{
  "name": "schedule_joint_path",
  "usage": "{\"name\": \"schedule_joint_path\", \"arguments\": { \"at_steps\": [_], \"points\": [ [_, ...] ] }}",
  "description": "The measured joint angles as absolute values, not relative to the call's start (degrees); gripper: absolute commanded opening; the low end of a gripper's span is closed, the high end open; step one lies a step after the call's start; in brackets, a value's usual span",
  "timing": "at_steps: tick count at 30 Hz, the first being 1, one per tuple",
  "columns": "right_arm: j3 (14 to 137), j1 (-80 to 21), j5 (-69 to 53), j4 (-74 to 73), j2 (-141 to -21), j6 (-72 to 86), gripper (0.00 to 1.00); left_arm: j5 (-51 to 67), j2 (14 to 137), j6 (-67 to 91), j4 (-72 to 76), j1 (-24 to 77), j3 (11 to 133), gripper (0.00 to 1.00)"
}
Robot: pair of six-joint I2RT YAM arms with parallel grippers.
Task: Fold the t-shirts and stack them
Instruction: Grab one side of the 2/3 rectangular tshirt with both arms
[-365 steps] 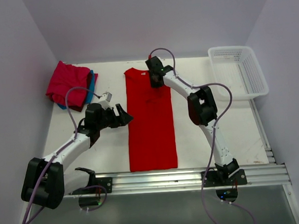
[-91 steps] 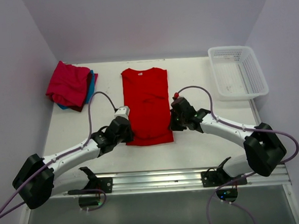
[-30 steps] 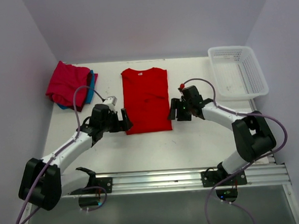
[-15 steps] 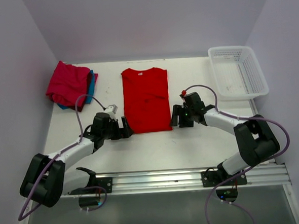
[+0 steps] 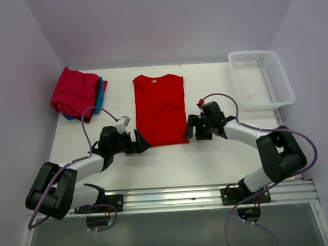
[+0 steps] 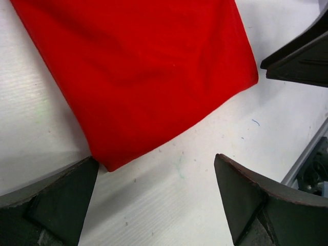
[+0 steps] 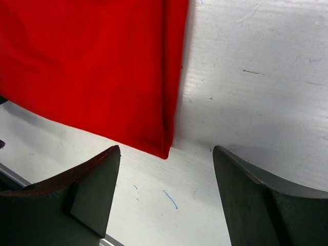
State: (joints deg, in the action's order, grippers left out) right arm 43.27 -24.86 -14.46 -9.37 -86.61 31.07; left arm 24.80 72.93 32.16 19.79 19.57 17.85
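There are three t-shirts. One is the red t-shirt (image 5: 160,109) in the middle of the frame. Two are piled in the upper left: the crimson-pink t-shirt (image 5: 73,94) on top and the teal-blue t-shirt (image 5: 100,96) under it. There is one white mesh basket (image 5: 251,53) in the upper right. There are two robot arms at the bottom, the left arm (image 5: 80,164) and the right arm (image 5: 245,133).

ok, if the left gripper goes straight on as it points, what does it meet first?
Likely the red t-shirt: its near corner lies just ahead of the left gripper, between the open fingers; depth is unclear.
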Motion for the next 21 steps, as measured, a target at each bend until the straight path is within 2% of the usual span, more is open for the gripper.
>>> {"name": "schedule_joint_path", "arguments": {
  "at_steps": [6,21],
  "points": [
    [43.3,-24.9,-14.9,-9.2,-86.6,31.3,0.8,29.1,73.3,32.8,23.5,19.3,15.9,1.0],
    [40.8,-24.9,-16.3,-6.8,-86.0,33.8,0.79,33.5,75.6,33.9,29.0,19.1,14.3,1.0]
  ]
}}
